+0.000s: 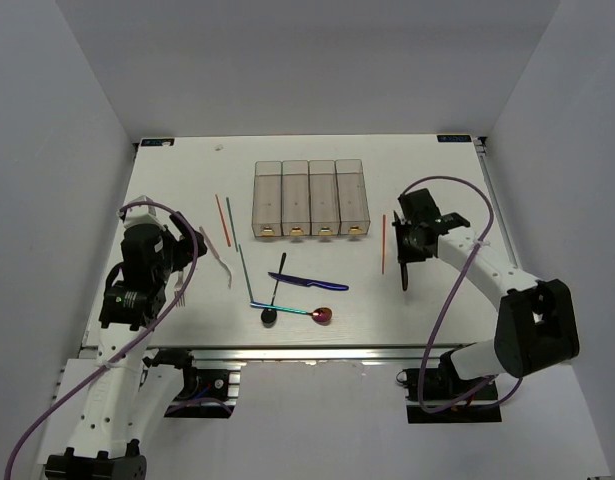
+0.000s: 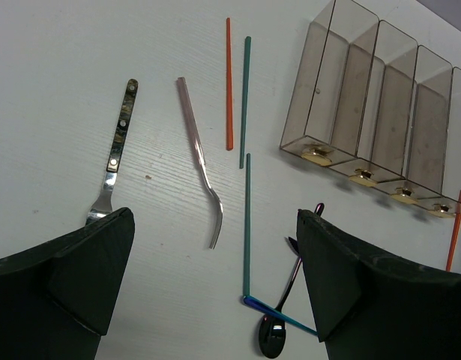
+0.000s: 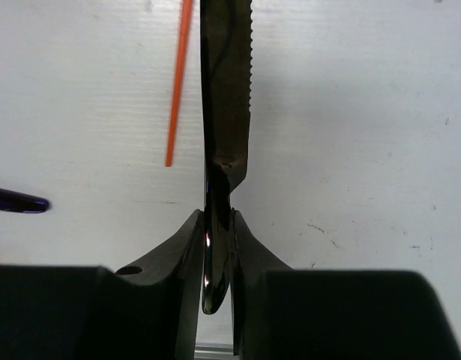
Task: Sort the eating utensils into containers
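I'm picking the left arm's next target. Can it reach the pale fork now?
Probably yes. The left end effector is open and empty right over the pale fork, which lies on its side edge by itself, clear of the red chopstick beside it.

Black knife (image 3: 226, 90) tip and red chopstick (image 3: 178, 82) end cut off at 12 o'clock of the right wrist view, blue knife (image 3: 16, 201) cut at 9 o'clock, fork (image 2: 114, 161) tines covered by the left gripper (image 2: 213, 216) at 8 o'clock of the left wrist view, fourth bin (image 2: 459, 127) cut at 3 o'clock.
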You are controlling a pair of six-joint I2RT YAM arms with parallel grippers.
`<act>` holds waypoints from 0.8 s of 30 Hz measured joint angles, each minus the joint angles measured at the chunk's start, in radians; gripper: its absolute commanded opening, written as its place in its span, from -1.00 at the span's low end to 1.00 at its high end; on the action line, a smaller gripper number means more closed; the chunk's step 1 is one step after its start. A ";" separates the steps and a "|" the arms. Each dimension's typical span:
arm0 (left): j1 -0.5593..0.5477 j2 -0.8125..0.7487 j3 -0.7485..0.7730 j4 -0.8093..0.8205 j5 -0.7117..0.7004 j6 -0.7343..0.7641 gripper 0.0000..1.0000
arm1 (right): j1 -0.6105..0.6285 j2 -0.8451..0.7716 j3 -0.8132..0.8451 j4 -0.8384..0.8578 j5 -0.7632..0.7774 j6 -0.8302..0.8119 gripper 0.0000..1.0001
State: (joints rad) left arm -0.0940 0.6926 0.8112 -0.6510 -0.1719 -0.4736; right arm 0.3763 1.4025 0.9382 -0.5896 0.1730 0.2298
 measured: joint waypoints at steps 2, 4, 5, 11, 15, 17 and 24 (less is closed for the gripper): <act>0.000 0.000 0.000 0.000 0.000 -0.002 0.96 | 0.000 0.003 0.064 -0.032 -0.028 0.000 -1.00; 0.000 -0.001 0.000 0.000 0.000 -0.002 0.96 | 0.000 0.027 0.164 -0.050 -0.069 -0.001 -1.00; 0.000 -0.002 0.000 0.000 -0.001 -0.003 0.97 | 0.000 0.048 0.233 -0.056 -0.087 -0.001 -1.00; 0.000 -0.010 0.000 0.000 -0.004 -0.006 0.96 | 0.026 0.254 0.608 0.007 -0.150 0.003 -1.00; 0.000 -0.006 0.000 0.000 -0.005 -0.006 0.96 | 0.050 0.419 0.760 0.047 -0.112 0.000 -1.00; 0.000 -0.005 0.000 0.000 -0.005 -0.006 0.96 | 0.063 0.476 0.774 0.069 -0.076 -0.010 -1.00; 0.000 -0.015 0.000 0.000 -0.005 -0.006 0.96 | 0.089 0.602 0.798 0.066 0.015 -0.070 -1.00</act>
State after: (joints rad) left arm -0.0940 0.6773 0.8112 -0.6510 -0.1764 -0.4797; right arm 0.4648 2.0045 1.7363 -0.5240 0.1879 0.1600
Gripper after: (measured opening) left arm 0.981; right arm 0.206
